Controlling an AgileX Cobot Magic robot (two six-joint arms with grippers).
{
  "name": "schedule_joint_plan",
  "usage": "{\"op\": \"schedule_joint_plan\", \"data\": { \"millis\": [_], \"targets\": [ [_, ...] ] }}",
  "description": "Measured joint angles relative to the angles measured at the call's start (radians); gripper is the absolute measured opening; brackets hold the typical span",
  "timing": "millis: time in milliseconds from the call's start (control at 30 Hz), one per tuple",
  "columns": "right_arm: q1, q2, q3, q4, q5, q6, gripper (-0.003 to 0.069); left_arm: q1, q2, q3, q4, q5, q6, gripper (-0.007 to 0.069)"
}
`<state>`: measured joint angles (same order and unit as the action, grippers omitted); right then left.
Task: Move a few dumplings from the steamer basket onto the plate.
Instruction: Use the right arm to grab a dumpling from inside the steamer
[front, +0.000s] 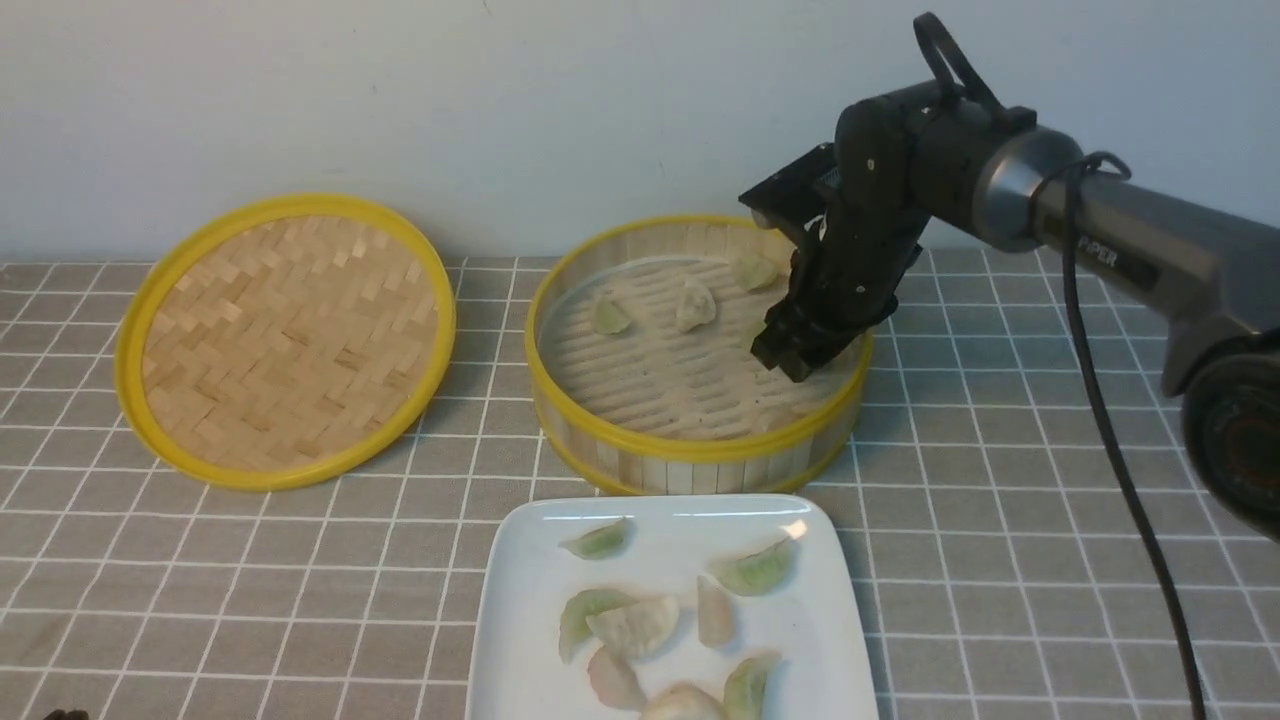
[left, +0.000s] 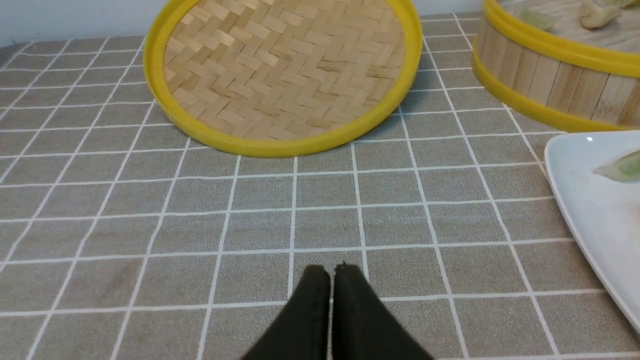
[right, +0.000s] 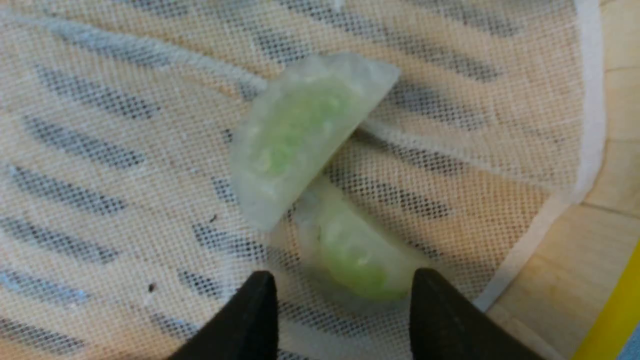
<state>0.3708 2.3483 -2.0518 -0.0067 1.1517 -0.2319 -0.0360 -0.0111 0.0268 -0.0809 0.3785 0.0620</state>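
My right end effector is hovering in the steamer basket, fingers apart around a green dumpling; my wrist cam's showing that gap, the front view isn't.

From my remote station I see a glossy, smooth white plate below a steamer basket of pale slatted wood lined with coarse woven cloth. The lid is woven bamboo, matt. Dumplings look smooth and translucent (faintly waxy), and the right arm wears a satin metallic finish.
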Motion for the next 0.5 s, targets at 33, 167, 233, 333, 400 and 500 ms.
{"op": "schedule_joint_plan", "data": {
  "millis": [33, 167, 233, 333, 400, 500],
  "targets": [
    [0.000, 0.000, 0.000, 0.007, 0.002, 0.000, 0.0316, 0.000, 0.000, 0.000, 0.001, 0.000, 0.000, -0.0005],
    [-0.003, 0.000, -0.014, -0.002, 0.022, 0.010, 0.0113, 0.000, 0.000, 0.000, 0.001, 0.000, 0.000, -0.0005],
    [-0.003, 0.000, -0.024, 0.007, 0.048, 0.023, 0.0048, 0.000, 0.000, 0.000, 0.001, 0.000, 0.000, -0.0005],
    [-0.003, -0.003, -0.066, 0.012, 0.082, 0.046, -0.0002, 0.000, 0.000, 0.000, 0.001, 0.000, 0.000, -0.0005],
    [-0.003, -0.022, -0.092, 0.012, 0.082, 0.050, -0.0010, 0.000, 0.000, 0.000, 0.001, 0.000, 0.000, -0.0005],
    [-0.003, -0.061, -0.106, 0.012, 0.084, 0.051, -0.0013, 0.000, 0.000, 0.000, 0.001, 0.000, 0.000, -0.0005]
  ]
}}
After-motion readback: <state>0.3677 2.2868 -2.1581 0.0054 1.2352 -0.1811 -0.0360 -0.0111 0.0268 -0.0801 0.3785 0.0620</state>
